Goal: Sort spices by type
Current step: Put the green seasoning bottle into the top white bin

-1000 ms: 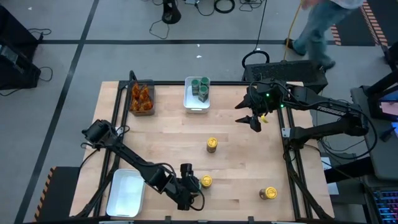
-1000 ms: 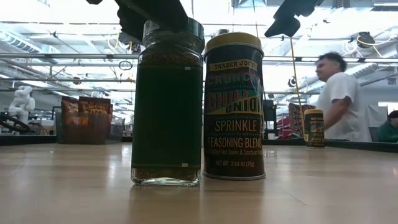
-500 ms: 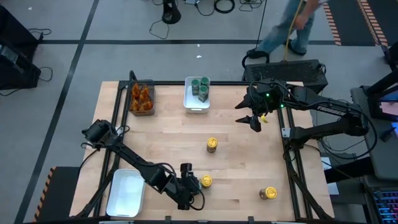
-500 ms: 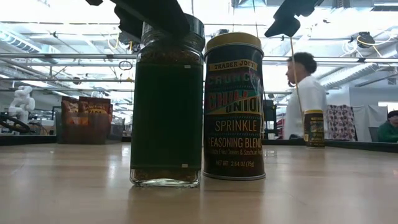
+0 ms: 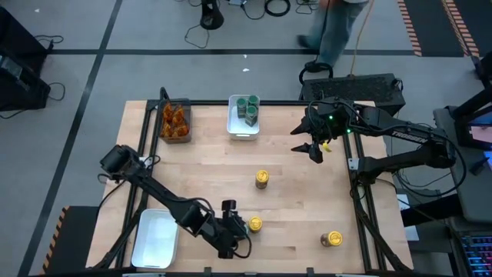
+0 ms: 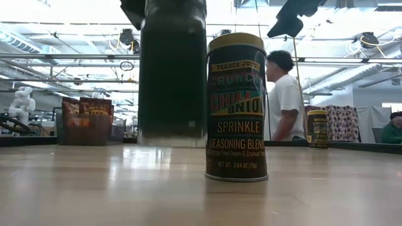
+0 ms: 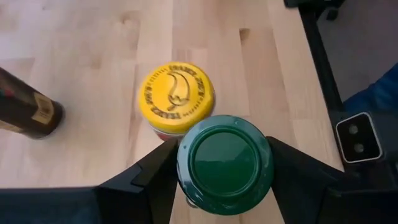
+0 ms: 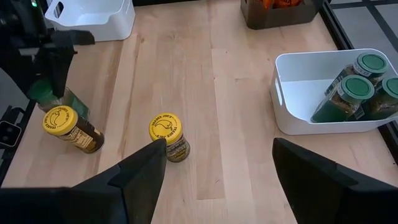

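My left gripper [image 5: 229,221] is at the table's near edge, shut on a green-lidded spice jar [image 7: 225,163]. A yellow-lidded jar [image 5: 254,224] stands on its base right beside it. Two more yellow-lidded jars stand at mid-table [image 5: 262,178] and near the right near corner [image 5: 331,239]. Several green-lidded jars [image 5: 246,108] sit in the far white tray [image 5: 237,131]. Orange-brown pieces [image 5: 174,119] fill the dark bin. My right gripper [image 5: 311,147] hangs open above the table's far right part, over nothing. My left gripper pinches the green-lidded jar between its two fingers [image 7: 163,180], one on each side of the jar's top just under the lid [image 7: 186,186]. The fingers come from above, pointing down. The jar [image 6: 173,75] hangs upright, its base lifted clear of the table.
An empty white tray [image 5: 157,238] lies at the near left corner. The yellow-lidded jar [image 6: 236,107] stands a finger's width from the lifted jar. Bare wood lies between mid-table and the far tray. A person walks behind the far edge [image 6: 284,100].
My left gripper has risen, keeping its hold, and the green-lidded jar has come off the table: its base stood on the wood a second ago and now hangs clear. The yellow-lidded jar beside it has stayed put. The person behind the table has walked toward the left.
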